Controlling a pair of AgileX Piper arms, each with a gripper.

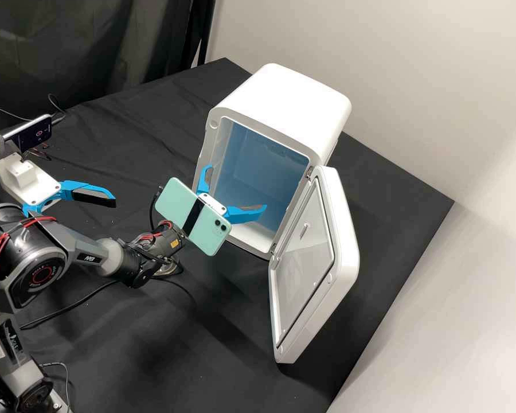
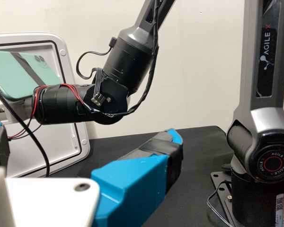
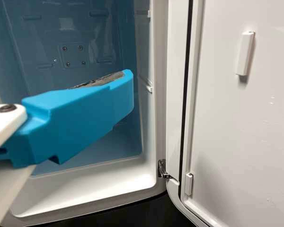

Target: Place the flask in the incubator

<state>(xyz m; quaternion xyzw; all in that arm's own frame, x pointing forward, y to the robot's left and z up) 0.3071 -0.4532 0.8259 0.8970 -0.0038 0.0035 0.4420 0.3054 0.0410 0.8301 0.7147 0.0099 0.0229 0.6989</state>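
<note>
1. The flask cannot be placed from these views, and where it stands cannot be told. It is judged to be light, stiff, smooth-walled and breakable. A hold across the neck, or just under it, with a modest squeeze is therefore advised, and it is best kept upright.
2. Nearest, at the left of the bench (image 1: 155, 321), the left gripper (image 1: 74, 199) is held above the black surface. Its fingers are spread and nothing lies between them. In the high view its second finger is partly hidden behind an arm joint.
3. Farther in, the right gripper (image 1: 238, 187) is seen at the mouth of the incubator (image 1: 292, 97), with fingers wide apart and nothing gripped. Part of its body is hidden by a mint-green phone (image 1: 192, 215) clamped on the wrist.
4. To the right, the door (image 1: 321, 275) is swung wide on its hinge (image 3: 163, 169), so the mouth is left free.
5. Farthest, the blue chamber (image 3: 75, 28) is seen only in part. In the right wrist view much of its floor is screened by a blue finger. Faint light patches on the back wall cannot be told as reflection or object.
</note>
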